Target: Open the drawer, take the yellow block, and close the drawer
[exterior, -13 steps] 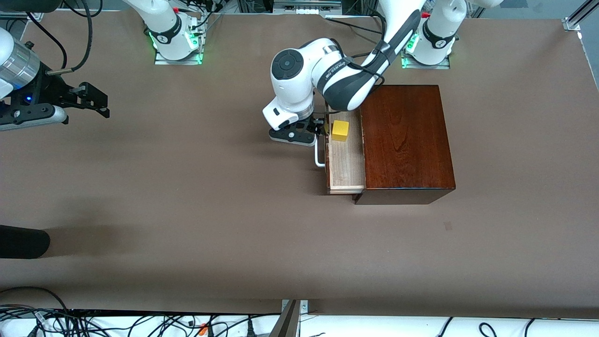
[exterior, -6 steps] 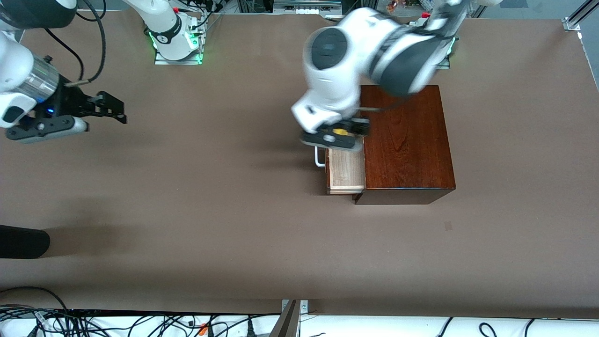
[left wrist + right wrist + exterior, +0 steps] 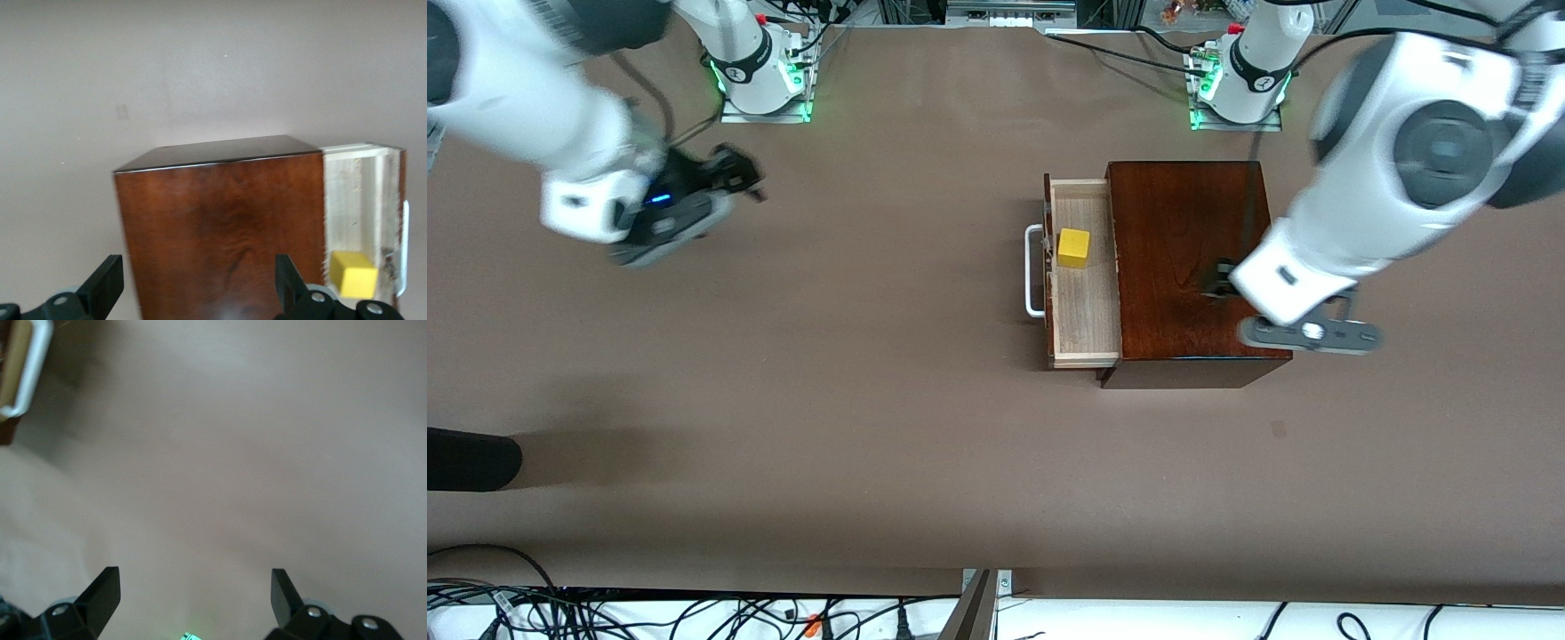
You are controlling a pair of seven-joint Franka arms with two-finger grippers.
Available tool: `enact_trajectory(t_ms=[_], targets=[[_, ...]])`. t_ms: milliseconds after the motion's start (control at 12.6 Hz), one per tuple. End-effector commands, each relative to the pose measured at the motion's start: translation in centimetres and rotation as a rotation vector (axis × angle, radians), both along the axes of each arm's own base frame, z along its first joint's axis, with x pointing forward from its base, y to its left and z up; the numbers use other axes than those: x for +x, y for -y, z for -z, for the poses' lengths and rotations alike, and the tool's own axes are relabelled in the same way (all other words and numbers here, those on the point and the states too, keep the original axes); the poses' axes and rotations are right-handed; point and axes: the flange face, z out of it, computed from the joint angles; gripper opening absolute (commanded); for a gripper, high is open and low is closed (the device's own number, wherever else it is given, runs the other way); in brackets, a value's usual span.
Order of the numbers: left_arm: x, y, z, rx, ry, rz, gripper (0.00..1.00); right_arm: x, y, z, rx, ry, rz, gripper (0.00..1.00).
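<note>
The drawer (image 3: 1087, 307) stands pulled out of the mahogany box (image 3: 1192, 258), its white handle (image 3: 1033, 271) facing the right arm's end of the table. The yellow block (image 3: 1073, 248) sits in the pale wood tray, nothing touching it. It also shows in the left wrist view (image 3: 355, 275), beside the box top (image 3: 220, 227). My left gripper (image 3: 1221, 283) is raised over the box top, open and empty, its fingers (image 3: 107, 285) wide apart. My right gripper (image 3: 734, 173) is open and empty over bare table toward the right arm's end. The handle (image 3: 30, 367) shows at the edge of the right wrist view.
Brown table (image 3: 871, 400) all around the box. A dark rounded object (image 3: 467, 458) lies at the table edge at the right arm's end, nearer the front camera. Cables run along the front edge.
My left gripper has left the drawer handle, risen and swung across the box toward the left arm's end. My right gripper has moved in toward the drawer. Drawer and block are unchanged.
</note>
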Motion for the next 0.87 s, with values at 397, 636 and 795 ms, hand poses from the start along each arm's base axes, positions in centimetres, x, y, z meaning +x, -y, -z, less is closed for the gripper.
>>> enact_trajectory(t_ms=[397,636,795], targets=[[-5.9,-14.4,-6.7,-0.058,0.095,0.095,1.00,-7.6,-27.9,3.8,0.002,0.239,-0.534,1.00],[-9.9,-15.3,-6.2,-0.059,0.128,0.042,1.00,-7.1,-35.4,7.8,0.011,0.305,-0.644,1.00],[-10.5,-15.7,-6.3,-0.053,0.125,0.000,1.00,-8.4,-38.6,10.4,0.004,0.312,-0.693,1.00]])
